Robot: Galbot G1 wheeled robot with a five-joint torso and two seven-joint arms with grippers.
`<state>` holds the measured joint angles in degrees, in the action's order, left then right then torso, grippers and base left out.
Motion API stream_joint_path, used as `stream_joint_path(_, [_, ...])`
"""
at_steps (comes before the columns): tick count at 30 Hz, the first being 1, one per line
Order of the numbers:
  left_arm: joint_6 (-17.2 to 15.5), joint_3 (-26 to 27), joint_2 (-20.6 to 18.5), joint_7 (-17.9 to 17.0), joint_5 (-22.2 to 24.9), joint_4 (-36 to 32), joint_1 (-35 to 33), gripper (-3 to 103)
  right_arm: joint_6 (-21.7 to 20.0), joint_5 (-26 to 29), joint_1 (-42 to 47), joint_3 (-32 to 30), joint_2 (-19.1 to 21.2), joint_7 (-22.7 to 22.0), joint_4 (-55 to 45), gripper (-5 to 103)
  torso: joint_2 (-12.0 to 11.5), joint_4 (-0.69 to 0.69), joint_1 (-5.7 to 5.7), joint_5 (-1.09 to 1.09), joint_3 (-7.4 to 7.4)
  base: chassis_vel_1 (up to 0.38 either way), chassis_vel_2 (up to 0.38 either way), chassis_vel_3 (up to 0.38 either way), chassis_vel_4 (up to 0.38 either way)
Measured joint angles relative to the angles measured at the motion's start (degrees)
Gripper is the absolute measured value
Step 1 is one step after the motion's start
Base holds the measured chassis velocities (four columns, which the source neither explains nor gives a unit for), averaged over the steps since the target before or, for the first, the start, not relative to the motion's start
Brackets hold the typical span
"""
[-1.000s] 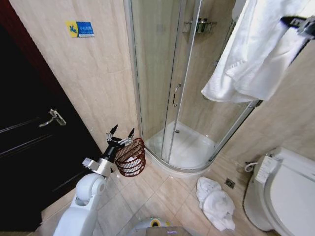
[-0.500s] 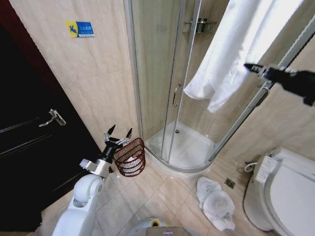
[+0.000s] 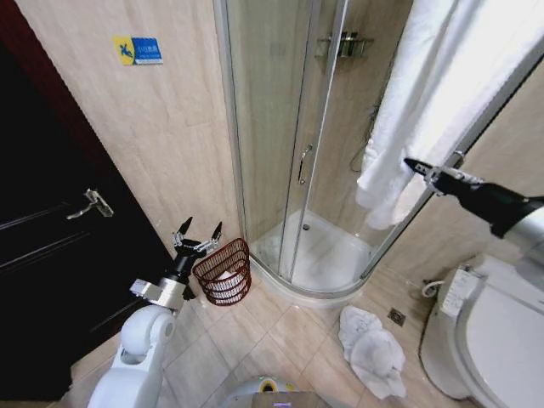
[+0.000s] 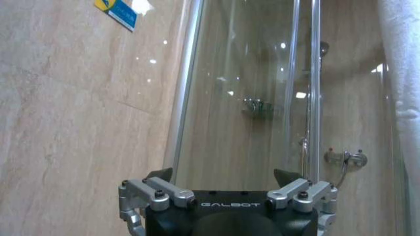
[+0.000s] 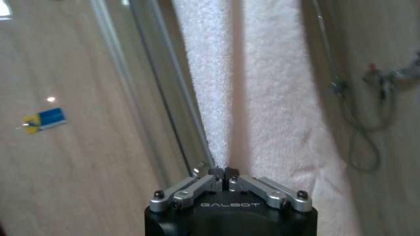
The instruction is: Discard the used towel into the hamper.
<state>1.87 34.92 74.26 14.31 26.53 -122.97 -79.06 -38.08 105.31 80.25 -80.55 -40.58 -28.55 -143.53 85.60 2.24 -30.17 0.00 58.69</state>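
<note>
Towel [image 3: 425,102]: hanging white down the shower glass [image 3: 280,127], at about 2 o'clock in the head view.
Right gripper [image 3: 414,164]: pinching a fold of the towel, fingers pressed together on the cloth.
Left gripper [image 3: 197,232]: hovering with fingers spread, just beside the hamper's rim.
Hamper [image 3: 225,272]: sitting on the floor at about 7 o'clock, near the shower corner.
Second towel [image 3: 371,350]: lying crumpled on the floor tiles at 5 o'clock.
</note>
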Motion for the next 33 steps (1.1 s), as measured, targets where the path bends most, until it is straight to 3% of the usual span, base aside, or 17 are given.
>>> stream_joint_path(10, [1.45,0.78,-0.39,0.31,0.59,0.35,-0.75,100,-0.66,-7.05,6.30,0.54,-9.21,2.70,0.12,1,0.00,0.00,0.00,-0.01,0.00,0.000,0.000,0.000,0.000])
stream_joint_path(13, [1.76,0.72,-0.34,0.39,0.62,0.40,-0.85,100,-2.36,-11.29,9.77,0.63,-13.94,7.22,0.17,1,0.00,-0.01,0.00,0.00,0.00,0.000,0.000,0.000,0.000])
stream_joint_path(17, [1.77,0.54,-0.27,0.48,0.66,0.53,-0.58,100,-3.19,-12.26,10.84,0.58,-15.51,7.94,0.19,1,0.00,-0.01,0.00,0.00,0.00,0.000,0.000,0.000,0.000])
stream_joint_path(21, [1.75,0.20,-0.19,0.51,0.66,0.60,-0.28,100,-2.42,-12.76,10.25,0.99,-15.67,8.52,0.23,1,0.00,-0.01,0.00,0.01,0.00,0.000,0.000,0.000,0.000])
stream_joint_path(28, [1.60,-0.02,-0.18,0.52,0.64,0.73,0.13,100,1.28,-16.39,6.26,1.32,-10.37,11.60,0.26,-2,0.00,0.02,-0.01,-0.01,0.01,0.000,0.000,0.000,0.000])
stream_joint_path(33, [1.64,0.04,-0.21,0.46,0.63,1.00,0.18,100,2.96,-21.25,6.90,0.90,-10.34,13.69,0.27,19,0.00,-0.01,0.00,0.01,0.01,0.000,0.000,0.000,0.000])
